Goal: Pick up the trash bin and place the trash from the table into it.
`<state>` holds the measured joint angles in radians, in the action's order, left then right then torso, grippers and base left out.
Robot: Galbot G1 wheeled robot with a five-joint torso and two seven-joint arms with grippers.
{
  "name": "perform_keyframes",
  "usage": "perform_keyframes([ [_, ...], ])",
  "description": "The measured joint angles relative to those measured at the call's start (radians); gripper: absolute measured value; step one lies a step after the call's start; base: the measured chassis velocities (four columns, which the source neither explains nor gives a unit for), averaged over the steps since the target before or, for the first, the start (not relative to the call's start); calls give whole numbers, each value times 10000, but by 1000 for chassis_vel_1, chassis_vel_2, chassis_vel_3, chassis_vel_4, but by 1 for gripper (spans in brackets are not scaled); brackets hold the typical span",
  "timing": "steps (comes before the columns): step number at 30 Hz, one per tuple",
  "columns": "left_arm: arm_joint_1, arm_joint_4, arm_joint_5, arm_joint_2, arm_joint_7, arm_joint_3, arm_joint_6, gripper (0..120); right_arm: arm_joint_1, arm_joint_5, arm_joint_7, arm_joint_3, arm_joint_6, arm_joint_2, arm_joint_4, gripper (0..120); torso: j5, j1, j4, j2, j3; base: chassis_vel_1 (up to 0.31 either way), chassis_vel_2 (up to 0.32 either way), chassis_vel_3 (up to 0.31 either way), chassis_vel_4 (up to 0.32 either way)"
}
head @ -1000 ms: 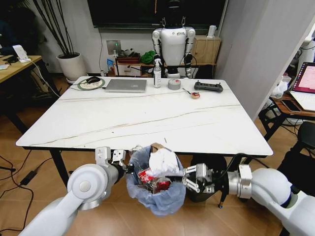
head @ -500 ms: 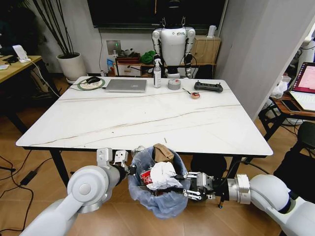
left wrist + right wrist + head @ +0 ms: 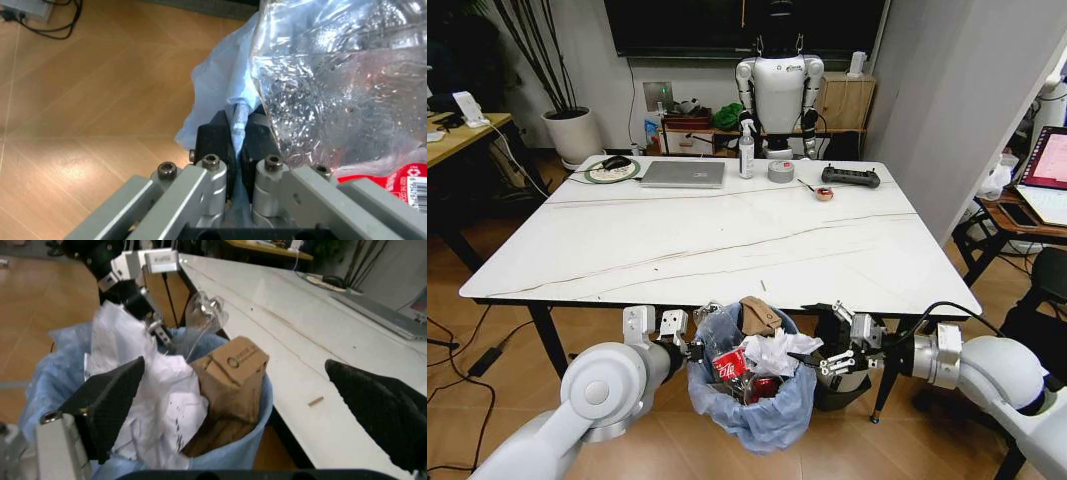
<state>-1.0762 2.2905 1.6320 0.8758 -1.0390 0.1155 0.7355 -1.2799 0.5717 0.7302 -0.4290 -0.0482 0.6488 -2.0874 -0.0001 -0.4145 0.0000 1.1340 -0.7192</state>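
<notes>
The trash bin (image 3: pixel 757 405), lined with a crinkled light-blue bag, hangs just below the table's (image 3: pixel 727 240) front edge. My left gripper (image 3: pixel 682 346) is shut on its rim; the left wrist view shows the left gripper (image 3: pixel 235 131) pinching rim and bag. In the bin lie trash pieces: brown cardboard (image 3: pixel 757 314), crumpled white paper (image 3: pixel 779 351) and a bottle with a red label (image 3: pixel 730 364). My right gripper (image 3: pixel 840 350) stands open just right of the bin, holding nothing. In its wrist view the cardboard (image 3: pixel 230 382) and paper (image 3: pixel 150 390) sit between its spread fingers (image 3: pixel 110 397).
At the table's far side lie a grey laptop (image 3: pixel 683 173), a tape roll (image 3: pixel 781 171), a spray bottle (image 3: pixel 747 148) and a black controller (image 3: pixel 850 177). A tiny scrap (image 3: pixel 762 286) lies near the front edge. A dark cylinder (image 3: pixel 832 392) stands under the table behind my right gripper.
My right gripper has drawn back to the right and up, away from the bin. The white paper has settled lower among the trash. The left gripper keeps its hold on the rim.
</notes>
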Motion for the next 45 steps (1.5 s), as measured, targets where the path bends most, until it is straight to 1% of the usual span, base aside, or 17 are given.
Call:
perform_keyframes([
  [9,-69,84,-18,-55,3,9,0,0,-284,223,-316,-476,-150,115,-417,100,0,0,0,0,0,0,0,0,0],
  [11,-123,106,-19,-78,3,35,0,0,-349,436,-709,-580,-274,199,-580,100,1,0,0,0,0,0,0,0,0],
  [13,-169,122,-49,-79,14,35,0,0,-372,813,-1665,-607,-501,319,-764,100,0,0,0,0,0,0,0,0,0],
  [17,-248,130,-513,-51,397,-44,0,0,-124,2100,-4597,-637,-1151,686,-1010,100,0,0,1,0,0,0,0,0,0],
  [18,-248,130,-513,-51,397,-44,0,0,-124,2100,-4597,-637,-1151,686,-1010,100,0,0,1,0,0,0,0,0,0],
  [19,-252,130,-562,-41,429,-58,0,0,-89,2260,-4996,-657,-1221,760,-1029,100,-1,0,1,0,0,0,0,0,0],
  [21,-281,138,-717,-31,541,-86,0,0,-12,2588,-6577,-820,-1440,1112,-1068,100,1,-1,1,0,0,0,0,0,0],
  [24,-372,171,-996,-50,685,-93,0,0,-82,2631,-7878,-1151,-1613,1579,-1080,100,0,-1,2,0,0,0,0,0,0],
  [26,-404,187,-1056,-57,714,-94,0,0,-172,2627,-8056,-1276,-1621,1731,-1103,100,2,-1,1,0,0,0,0,0,0],
  [31,-574,329,-1311,-82,786,-90,0,0,-1127,2130,-8532,-2066,-1697,2808,-1451,100,0,0,0,0,0,0,0,0,0],
  [33,-595,344,-1349,-92,794,-81,0,0,-1263,1982,-8594,-2149,-1698,2965,-1515,100,0,0,0,0,0,0,0,0,0],
  [36,-700,406,-1543,-152,844,-28,0,0,-1882,1261,-8714,-2524,-1755,3742,-1838,100,1,0,0,0,0,0,0,0,0],
  [38,-784,453,-1650,-157,896,-11,0,0,-2223,933,-8716,-2668,-1799,4196,-2048,100,-1,0,0,0,0,0,0,0,0],
  [39,-784,453,-1650,-157,896,-11,0,0,-2223,933,-8716,-2668,-1799,4196,-2048,100,-1,0,0,0,0,0,0,0,0],
  [43,-884,513,-1785,-135,966,2,-1,0,-3049,60,-8469,-2726,-1885,5337,-2373,100,-1,0,-1,0,1,0,0,0,0],
  [44,-891,520,-1796,-124,973,12,0,0,-3162,-88,-8380,-2714,-1885,5536,-2397,100,0,0,-1,1,1,0,0,0,0],
  [45,-891,520,-1796,-124,973,12,0,0,-3162,-88,-8380,-2714,-1885,5536,-2397,100,0,0,-1,1,1,0,0,0,0],
])
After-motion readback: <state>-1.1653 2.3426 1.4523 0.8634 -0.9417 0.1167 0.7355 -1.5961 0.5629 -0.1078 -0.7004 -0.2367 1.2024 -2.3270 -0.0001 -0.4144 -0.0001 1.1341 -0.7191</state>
